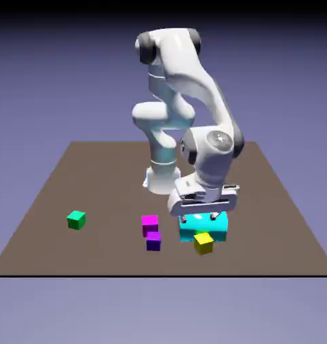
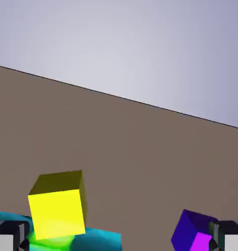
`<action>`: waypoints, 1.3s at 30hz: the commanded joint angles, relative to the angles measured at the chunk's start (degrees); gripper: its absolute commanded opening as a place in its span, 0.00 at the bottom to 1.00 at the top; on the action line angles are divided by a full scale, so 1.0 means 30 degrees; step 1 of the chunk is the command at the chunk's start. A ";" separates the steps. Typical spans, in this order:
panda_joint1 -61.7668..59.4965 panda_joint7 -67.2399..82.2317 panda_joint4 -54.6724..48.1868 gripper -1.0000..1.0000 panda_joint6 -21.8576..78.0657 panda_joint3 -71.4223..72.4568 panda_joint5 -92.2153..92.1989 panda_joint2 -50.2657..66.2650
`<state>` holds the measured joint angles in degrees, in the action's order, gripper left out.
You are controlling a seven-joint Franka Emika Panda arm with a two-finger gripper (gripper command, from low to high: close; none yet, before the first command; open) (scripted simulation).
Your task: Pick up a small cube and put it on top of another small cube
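yellow cube (image 1: pixel 203 244) sits upright, slightly turned; gripper (image 1: pixel 198 218) wide open, holding nothing.

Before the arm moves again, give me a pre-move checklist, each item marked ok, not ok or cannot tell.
1. Gripper open: ok, fingertips wide apart.
2. Nothing held: ok, no cube between the fingertips.
3. Yellow cube in the hand camera's view: ok.
4. Gripper lined up on the yellow cube: not ok, it hangs over the cyan block.
5. Fingertips clear of the cyan block: cannot tell.
6. One small cube stacked on another: not ok, purple sits beside magenta.
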<state>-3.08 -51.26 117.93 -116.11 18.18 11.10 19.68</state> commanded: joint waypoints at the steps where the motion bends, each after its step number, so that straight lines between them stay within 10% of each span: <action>1: -0.0050 -0.0117 -0.0570 0.50 0.0767 0.0241 0.0147 0.0693; 13: -0.0648 -0.1512 -0.7402 0.50 0.9949 0.3124 0.1907 0.8994; 19: -0.1080 -0.1879 -0.4745 0.50 0.7098 0.2806 0.2470 0.9420; 20: -0.1080 -0.1879 -0.4744 0.00 0.7097 0.2806 0.2470 0.9420; 26: -0.0540 -0.1595 -0.7528 0.00 1.0112 0.3606 0.1180 0.8584; 39: 0.2454 0.3487 0.0617 0.00 0.7532 -0.5084 -0.2949 0.0345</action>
<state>4.28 -40.79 119.78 -93.51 2.93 2.12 20.72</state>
